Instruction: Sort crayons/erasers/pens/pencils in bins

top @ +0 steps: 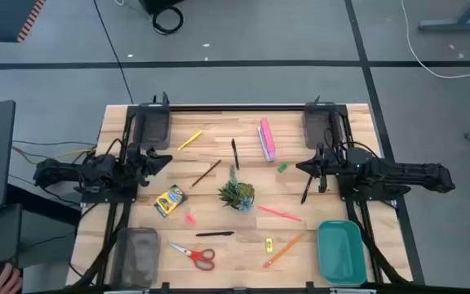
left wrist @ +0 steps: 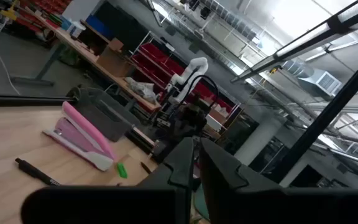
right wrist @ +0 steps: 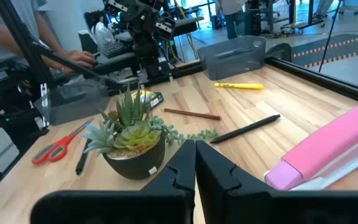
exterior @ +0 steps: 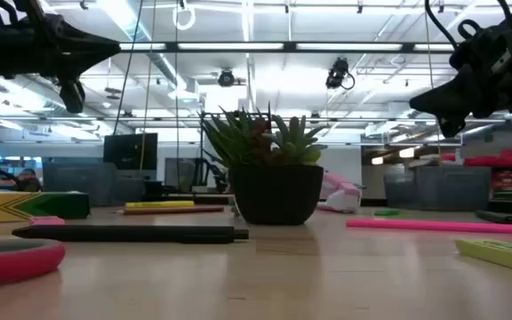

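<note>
My left gripper [top: 163, 160] hangs above the left side of the pale wood-plank table [top: 219, 196], its two dark fingers pressed together with nothing between them; my right gripper [top: 303, 167] hangs above the right side, jaws likewise closed and empty. The flat yellow-and-green crayon box [top: 170, 200] lies on the wood just beside my left gripper. A spiky green plant [top: 237, 193] in a dark round pot stands at the table's middle. Slim black pens lie scattered: one [top: 235, 153] behind the plant, one [top: 215, 234] in front of it, one [top: 306, 191] beneath my right gripper. Thin pencils are spread about: yellow [top: 189, 140], brown [top: 206, 173], pink [top: 279, 213], orange [top: 282, 251]. A stubby green eraser [top: 283, 167], a yellow eraser [top: 268, 243] and a pink eraser [top: 190, 219] lie apart from one another. A pink stapler [top: 266, 139] sits toward the far edge; red-handled scissors [top: 194, 255] lie near the front. Two dark grey bins [top: 154, 126] [top: 320, 124] sit at the far corners, a translucent grey bin [top: 139, 253] at the front left, and a smooth teal bin [top: 340, 251] with rounded corners at the front right. All four appear empty.
</note>
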